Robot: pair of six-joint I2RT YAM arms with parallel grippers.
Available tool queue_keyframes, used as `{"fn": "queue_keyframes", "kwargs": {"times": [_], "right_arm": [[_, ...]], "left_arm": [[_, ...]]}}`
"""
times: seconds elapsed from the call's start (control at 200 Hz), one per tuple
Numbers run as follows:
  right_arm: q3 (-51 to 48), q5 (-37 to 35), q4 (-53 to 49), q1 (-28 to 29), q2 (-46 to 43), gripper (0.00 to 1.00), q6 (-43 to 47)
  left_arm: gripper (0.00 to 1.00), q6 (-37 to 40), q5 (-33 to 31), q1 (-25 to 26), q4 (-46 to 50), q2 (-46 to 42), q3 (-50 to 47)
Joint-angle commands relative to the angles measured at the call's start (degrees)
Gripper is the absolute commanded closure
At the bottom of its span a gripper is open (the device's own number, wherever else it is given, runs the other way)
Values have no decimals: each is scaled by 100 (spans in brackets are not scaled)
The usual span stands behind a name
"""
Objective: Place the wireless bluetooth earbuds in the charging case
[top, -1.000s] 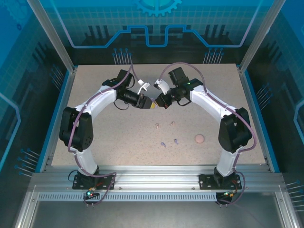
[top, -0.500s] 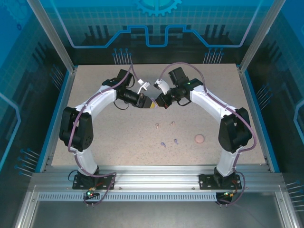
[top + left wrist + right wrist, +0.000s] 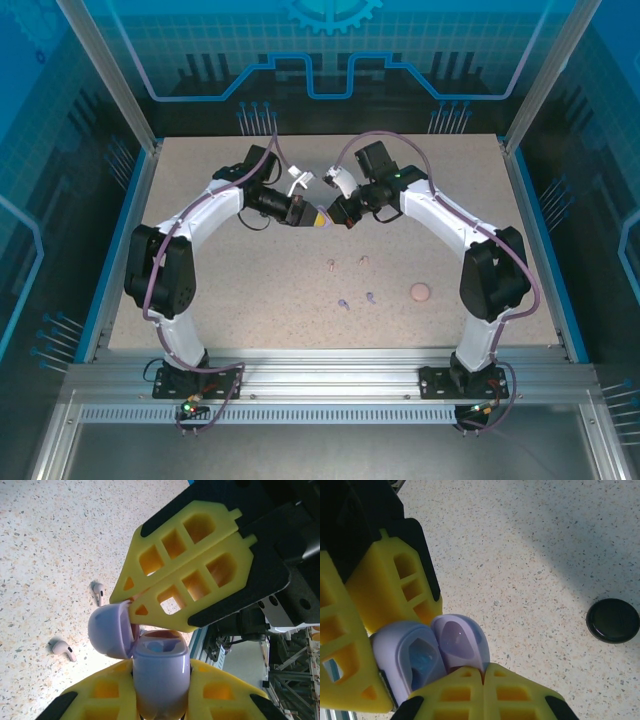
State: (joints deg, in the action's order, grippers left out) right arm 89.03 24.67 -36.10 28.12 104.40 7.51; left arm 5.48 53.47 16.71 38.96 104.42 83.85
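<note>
Clamping now complete: left gripper (image 3: 161,680) has tightened fully on the lilac case (image 3: 161,652), lid (image 3: 111,630) hinged open; right gripper (image 3: 483,672) closed, tips against lid; lilac earbuds (image 3: 370,296) lie loose on the table (image 3: 260,290), well apart from it; insertion not begun.

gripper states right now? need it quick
Left gripper: closed on the lilac charging case.
Right gripper: closed, tips against the case's open lid.
</note>
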Motion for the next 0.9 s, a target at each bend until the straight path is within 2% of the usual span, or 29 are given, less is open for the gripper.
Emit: {"fn": "queue_keyframes", "kwargs": {"times": [0.0, 0.095, 0.16, 0.265, 0.465, 0.62, 0.895], "right_arm": [[131, 98, -47, 58, 19, 100, -78], [145, 57, 26, 20, -25, 99, -193], [168, -1, 84, -36, -78, 90, -328], [291, -167, 95, -201, -169, 65, -711], [157, -6, 363, -547, -705, 45, -1353], [-33, -35, 288, -683, -1139, 38, -1821], [-967, -300, 61, -620, -1856, 36, -2635]], "left_arm": [[97, -27, 348, -10, -264, -23, 75], [100, -92, 344, -10, -383, -75, -44], [100, -138, 333, -19, -489, -121, -123], [100, -234, 295, -47, -709, -252, -325], [100, -442, 160, -106, -1202, -701, -758], [100, -644, -87, -131, -1701, -1152, -1185], [100, -1366, -896, -148, -3353, -2338, -2468]]}}
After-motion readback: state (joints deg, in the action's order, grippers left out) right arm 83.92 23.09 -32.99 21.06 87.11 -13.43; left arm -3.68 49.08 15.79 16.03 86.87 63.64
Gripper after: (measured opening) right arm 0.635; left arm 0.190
